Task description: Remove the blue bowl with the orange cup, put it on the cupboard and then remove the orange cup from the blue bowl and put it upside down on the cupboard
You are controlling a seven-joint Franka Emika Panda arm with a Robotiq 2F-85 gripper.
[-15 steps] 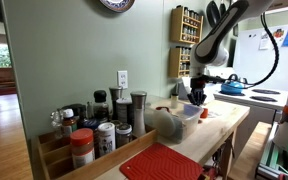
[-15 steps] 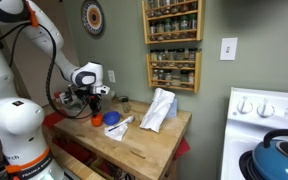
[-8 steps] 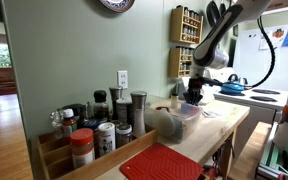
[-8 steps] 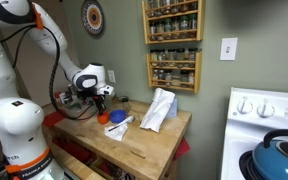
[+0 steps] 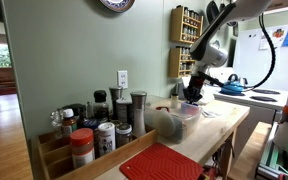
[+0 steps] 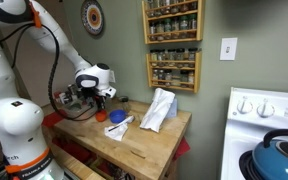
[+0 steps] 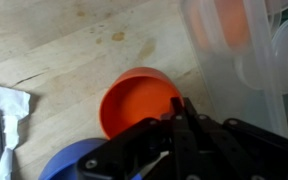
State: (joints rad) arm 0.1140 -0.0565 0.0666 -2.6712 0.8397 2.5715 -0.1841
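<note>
In the wrist view a white cloth (image 7: 6, 100) lies at 9 o'clock from the orange cup (image 7: 139, 100), with a clear plastic tub (image 7: 234, 50) at 2 o'clock. The blue bowl (image 7: 74, 162) sits at 7 o'clock, beside the cup. The claw (image 7: 184, 110) meets the cup's rim; I cannot tell if it grips. The desk (image 7: 64, 40) is pale wood. A spice rack (image 6: 174, 40) hangs on the green wall (image 6: 124, 50).
</note>
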